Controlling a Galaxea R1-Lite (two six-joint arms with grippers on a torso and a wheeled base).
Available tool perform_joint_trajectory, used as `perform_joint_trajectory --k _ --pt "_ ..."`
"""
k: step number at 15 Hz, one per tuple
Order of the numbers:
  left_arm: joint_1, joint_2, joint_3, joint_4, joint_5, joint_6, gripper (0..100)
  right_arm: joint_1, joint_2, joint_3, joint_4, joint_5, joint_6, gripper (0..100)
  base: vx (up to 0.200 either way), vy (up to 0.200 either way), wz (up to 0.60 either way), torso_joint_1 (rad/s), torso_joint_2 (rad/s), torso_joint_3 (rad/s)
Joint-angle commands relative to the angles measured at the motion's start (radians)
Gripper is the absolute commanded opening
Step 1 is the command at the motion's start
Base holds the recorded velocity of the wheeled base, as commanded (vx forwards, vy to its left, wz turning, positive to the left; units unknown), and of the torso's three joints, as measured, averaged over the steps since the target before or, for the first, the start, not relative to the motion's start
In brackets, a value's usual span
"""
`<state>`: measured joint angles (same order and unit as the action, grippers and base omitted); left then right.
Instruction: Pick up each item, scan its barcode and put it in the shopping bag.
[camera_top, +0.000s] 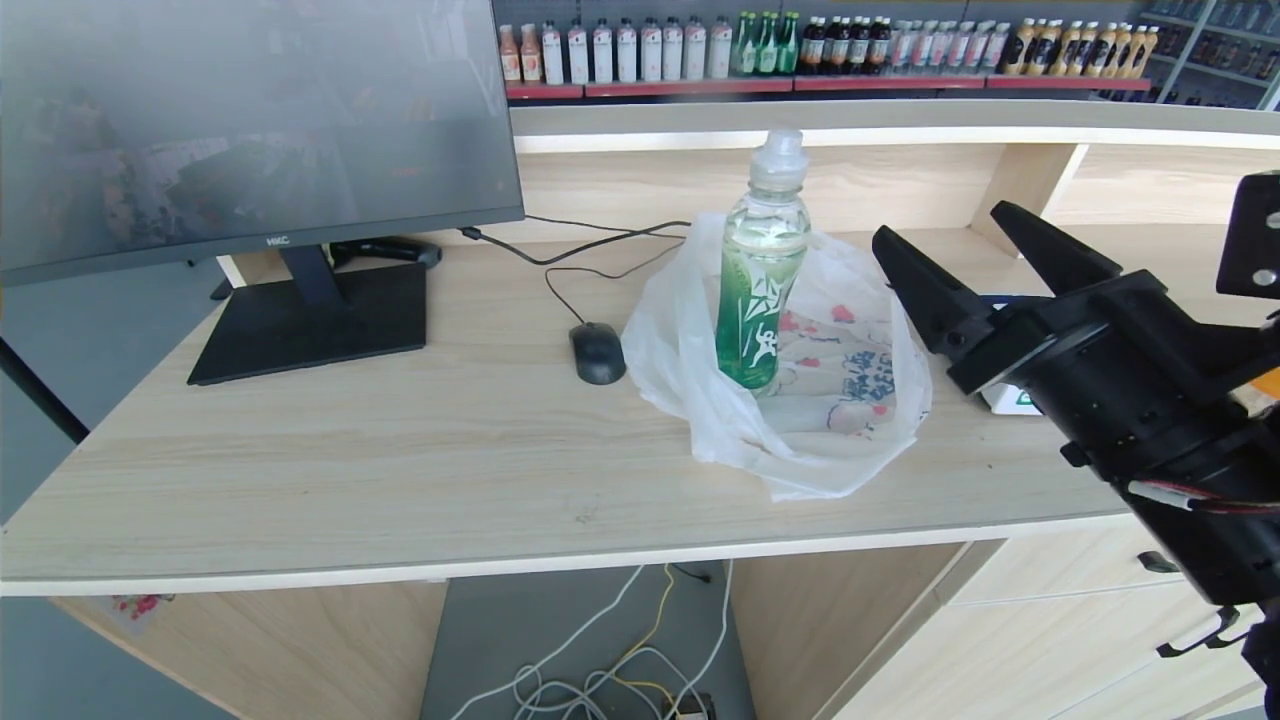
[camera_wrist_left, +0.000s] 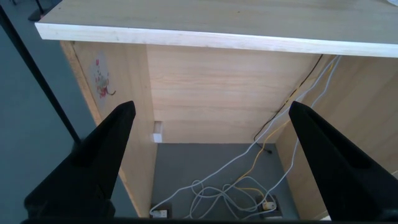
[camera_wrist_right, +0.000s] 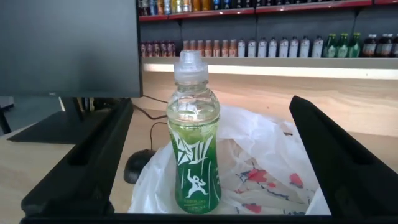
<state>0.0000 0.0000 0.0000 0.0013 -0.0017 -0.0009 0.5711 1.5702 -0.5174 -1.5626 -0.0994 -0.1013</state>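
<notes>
A green drink bottle (camera_top: 762, 270) with a clear cap stands upright inside the crumpled white shopping bag (camera_top: 845, 400) on the wooden counter. In the right wrist view the bottle (camera_wrist_right: 194, 155) is straight ahead, with the bag (camera_wrist_right: 267, 162) spread around its base. My right gripper (camera_top: 950, 250) hangs open to the right of the bag, at about the bottle's height, holding nothing. A white box (camera_top: 1005, 398) lies on the counter partly hidden behind that gripper. My left gripper (camera_wrist_left: 211, 134) is open and empty, below the counter's front edge, facing the knee space.
A monitor (camera_top: 250, 120) on a black stand (camera_top: 315, 320) fills the counter's left rear. A black mouse (camera_top: 597, 352) lies just left of the bag, its cable running back. A raised ledge (camera_top: 900, 120) backs the counter. Loose cables (camera_wrist_left: 224, 186) lie on the floor underneath.
</notes>
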Motion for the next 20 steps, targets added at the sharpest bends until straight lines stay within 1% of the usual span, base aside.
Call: perform_joint_trajectory --k 1,2,5,12,17,20 --pt "0.0 0.0 0.0 0.0 0.0 -0.001 100 0.001 -0.013 0.007 -0.004 0.0 0.0 100 0.0 0.0 0.0 0.0 0.0 0.0" --pt "0.0 0.0 0.0 0.0 0.0 -0.001 100 0.001 -0.024 0.019 -0.005 0.001 0.0 100 0.0 0.0 0.0 0.0 0.0 0.0" --pt "0.0 0.0 0.0 0.0 0.0 -0.001 100 0.001 -0.045 0.06 -0.007 0.001 0.002 100 -0.2 0.0 0.0 -0.001 0.0 0.002" --pt "0.0 0.0 0.0 0.0 0.0 -0.001 100 0.001 -0.032 0.106 -0.007 0.0 -0.002 100 0.0 0.0 0.0 0.0 0.0 0.0" --pt "0.0 0.0 0.0 0.0 0.0 -0.001 100 0.001 -0.019 0.14 -0.007 0.001 -0.003 100 0.0 -0.2 0.0 0.011 0.0 0.003" --pt "0.0 0.0 0.0 0.0 0.0 -0.001 100 0.001 -0.01 0.135 -0.007 0.001 -0.003 100 0.0 -0.2 0.0 0.004 0.0 0.001"
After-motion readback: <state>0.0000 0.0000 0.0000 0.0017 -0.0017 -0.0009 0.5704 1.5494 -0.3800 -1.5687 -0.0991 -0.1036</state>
